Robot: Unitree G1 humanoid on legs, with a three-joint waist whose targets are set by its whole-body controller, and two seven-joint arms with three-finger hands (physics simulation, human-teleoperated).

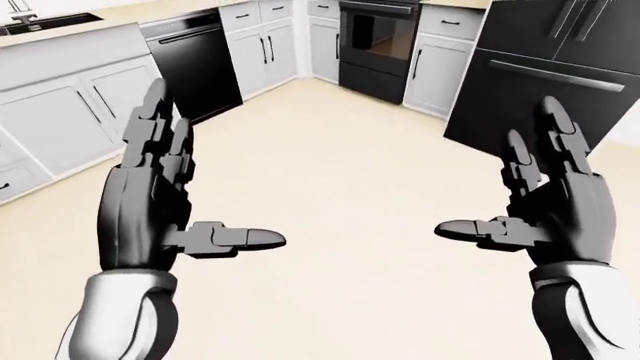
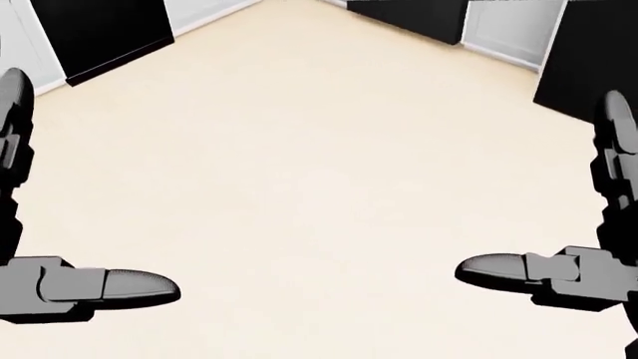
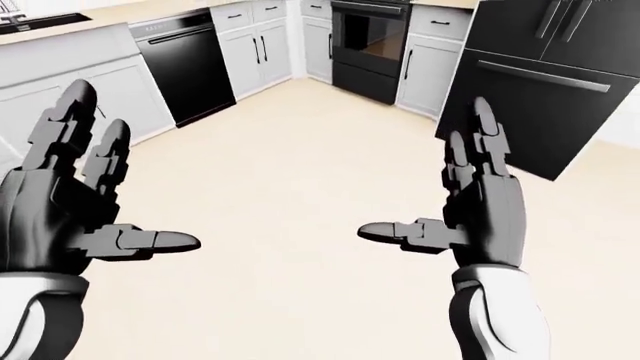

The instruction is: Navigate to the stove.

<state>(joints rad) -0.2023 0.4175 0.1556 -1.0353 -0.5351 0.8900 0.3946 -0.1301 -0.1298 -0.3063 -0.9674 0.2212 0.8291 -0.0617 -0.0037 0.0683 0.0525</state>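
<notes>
Left-eye view: no brand, label or writing can be read on any surface. The stove (image 1: 378, 46), a black oven front with a glass door, stands at the top centre of the view, set between white cabinets (image 1: 262, 49). It lies well apart from both hands, above and between them in the picture. The left robot hand (image 1: 160, 202) is raised at the left with fingers spread and thumb pointing inward, holding nothing. The right robot hand (image 1: 550, 206) mirrors it at the right, likewise spread and empty. A black dishwasher (image 1: 192, 64) sits under the counter (image 1: 100, 15) at the upper left, near a dark sink (image 1: 45, 21). A tall black refrigerator (image 1: 545, 71) fills the upper right, just beside the cabinet next to the stove. Pale floor (image 1: 340, 165) stretches between the hands and the stove.
</notes>
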